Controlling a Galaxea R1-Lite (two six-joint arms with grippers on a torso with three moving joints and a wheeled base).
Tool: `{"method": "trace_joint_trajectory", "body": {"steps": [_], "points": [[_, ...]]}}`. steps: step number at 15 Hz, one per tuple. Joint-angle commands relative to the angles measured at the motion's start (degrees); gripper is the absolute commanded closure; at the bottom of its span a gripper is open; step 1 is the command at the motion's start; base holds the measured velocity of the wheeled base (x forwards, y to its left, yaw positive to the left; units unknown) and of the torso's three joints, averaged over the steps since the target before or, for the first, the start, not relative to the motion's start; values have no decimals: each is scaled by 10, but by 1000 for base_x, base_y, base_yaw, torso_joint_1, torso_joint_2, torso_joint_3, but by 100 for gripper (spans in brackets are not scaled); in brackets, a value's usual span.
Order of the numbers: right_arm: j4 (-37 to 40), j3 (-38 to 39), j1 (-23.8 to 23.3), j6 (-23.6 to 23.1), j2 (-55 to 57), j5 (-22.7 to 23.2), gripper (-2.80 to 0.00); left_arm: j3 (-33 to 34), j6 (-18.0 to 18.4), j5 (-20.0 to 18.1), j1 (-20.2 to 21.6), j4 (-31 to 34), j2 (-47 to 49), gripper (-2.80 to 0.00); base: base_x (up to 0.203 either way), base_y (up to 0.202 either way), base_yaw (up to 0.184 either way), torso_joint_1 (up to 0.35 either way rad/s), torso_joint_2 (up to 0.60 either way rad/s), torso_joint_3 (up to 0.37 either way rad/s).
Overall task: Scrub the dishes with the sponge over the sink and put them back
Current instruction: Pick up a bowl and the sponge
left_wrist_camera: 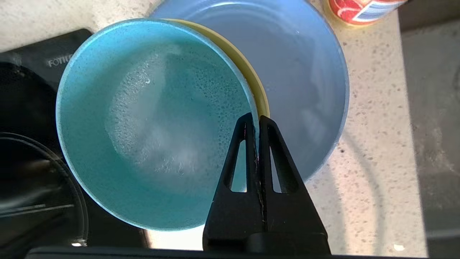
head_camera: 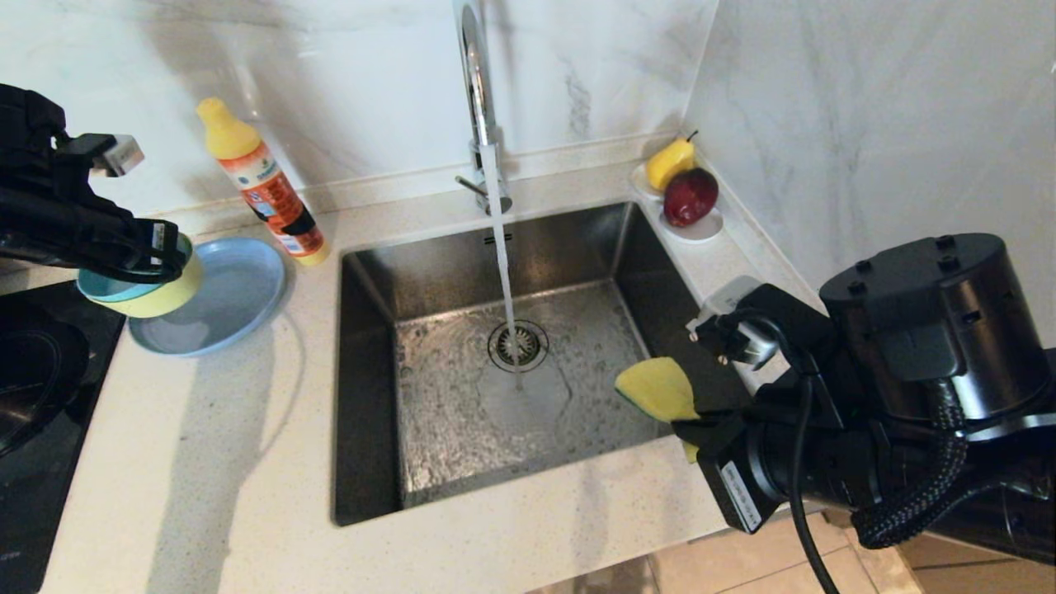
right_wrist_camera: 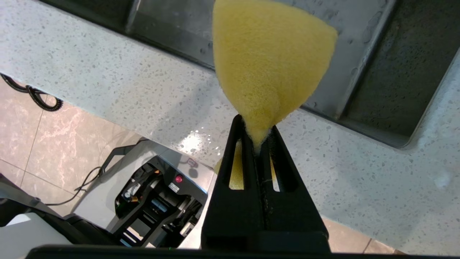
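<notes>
A small teal-blue bowl [head_camera: 107,287] sits nested in a pale yellow bowl [head_camera: 161,299]. My left gripper [head_camera: 169,247] is shut on their rims and holds both in the air above the left edge of the grey-blue plate [head_camera: 227,293], which lies on the counter. In the left wrist view, foam coats the inside of the teal bowl [left_wrist_camera: 151,122], the yellow bowl [left_wrist_camera: 251,79] shows as a thin rim, and the plate [left_wrist_camera: 298,72] lies beneath. My right gripper [head_camera: 689,425] is shut on the yellow sponge [head_camera: 656,388], holding it over the front right corner of the sink [head_camera: 569,247].
Water runs from the chrome faucet [head_camera: 474,74] onto the drain [head_camera: 518,345]. An orange detergent bottle [head_camera: 268,194] stands behind the plate. A white dish of fruit [head_camera: 697,229] sits at the back right corner. A black cooktop [head_camera: 33,371] lies at the far left.
</notes>
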Motion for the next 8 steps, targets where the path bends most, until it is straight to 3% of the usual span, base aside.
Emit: {"method": "trace_joint_trajectory", "body": {"steps": [1,3,4,5,6,8], "points": [[0,0,0,0,-2,-1,0,26,44,34,-5,2,1,0,0,0,0,0,0,0],[0,0,0,0,-1,-1,0,28,44,37,-7,-4,0,0,0,0,0,0,0,0],[0,0,0,0,-1,-1,0,21,22,34,-7,-11,-1,0,0,0,0,0,0,0],[0,0,0,0,-2,-1,0,13,-33,22,-7,-16,-2,0,0,0,0,0,0,0],[0,0,0,0,-1,-1,0,20,-62,10,-8,-17,-1,0,0,0,0,0,0,0],[0,-1,0,0,-2,-1,0,80,-9,5,-9,-26,-5,0,0,0,0,0,0,0]]}}
